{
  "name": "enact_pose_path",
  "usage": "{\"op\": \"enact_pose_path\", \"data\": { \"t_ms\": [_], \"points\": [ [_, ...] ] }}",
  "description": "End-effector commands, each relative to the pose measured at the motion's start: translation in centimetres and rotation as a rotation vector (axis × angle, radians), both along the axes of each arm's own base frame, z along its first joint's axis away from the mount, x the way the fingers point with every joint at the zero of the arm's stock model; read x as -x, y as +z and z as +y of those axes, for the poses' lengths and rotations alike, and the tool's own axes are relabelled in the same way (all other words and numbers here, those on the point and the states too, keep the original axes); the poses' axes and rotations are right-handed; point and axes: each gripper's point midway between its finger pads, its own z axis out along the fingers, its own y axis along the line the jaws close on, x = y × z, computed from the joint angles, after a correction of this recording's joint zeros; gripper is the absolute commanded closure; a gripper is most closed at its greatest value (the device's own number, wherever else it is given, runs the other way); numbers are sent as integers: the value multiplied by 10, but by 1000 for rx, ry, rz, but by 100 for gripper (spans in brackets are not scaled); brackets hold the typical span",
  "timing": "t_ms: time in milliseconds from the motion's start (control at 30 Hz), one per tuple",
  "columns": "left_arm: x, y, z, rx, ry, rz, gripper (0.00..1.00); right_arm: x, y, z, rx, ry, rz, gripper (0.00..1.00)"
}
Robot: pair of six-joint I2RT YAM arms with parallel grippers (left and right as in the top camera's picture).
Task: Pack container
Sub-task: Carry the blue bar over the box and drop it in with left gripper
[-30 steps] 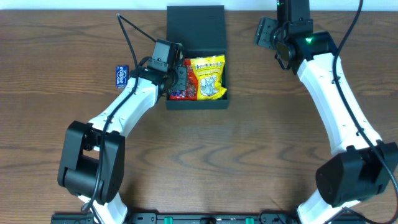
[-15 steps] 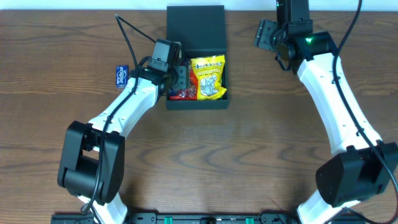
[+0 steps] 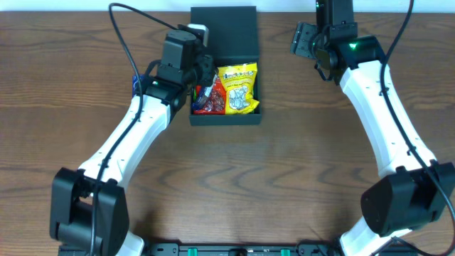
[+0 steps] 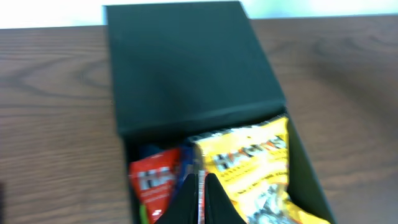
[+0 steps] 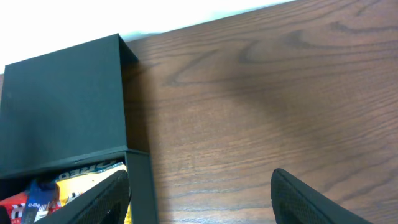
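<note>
Container (image 3: 225, 119) is sitting open, holding a yellow packet (image 3: 237, 88) and a red packet (image 3: 206, 99); left gripper (image 4: 199, 186) is hovering clenched over them, right gripper (image 5: 199, 190) is hanging released, apart.

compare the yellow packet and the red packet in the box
The yellow packet is clearly bigger and fills most of the box; the red packet shows as a narrower strip. In the overhead view the yellow packet lies on the right side, while the red packet sits by the left wall. Both lie inside the open box.
</note>
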Motion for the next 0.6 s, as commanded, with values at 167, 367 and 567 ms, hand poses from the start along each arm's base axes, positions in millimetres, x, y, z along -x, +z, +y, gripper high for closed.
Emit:
{"op": "enact_pose_path", "data": {
  "t_ms": [167, 367, 567],
  "points": [
    [2, -46, -38, 76, -186, 100, 94, -2, 1, -5, 10, -2, -3, 28],
    [-3, -78, -44, 70, -193, 137, 94, -2, 1, -5, 10, -2, -3, 27],
    [-10, -101, -31, 5, -130, 161, 94, -2, 1, -5, 10, -2, -3, 27]
  ]
}}
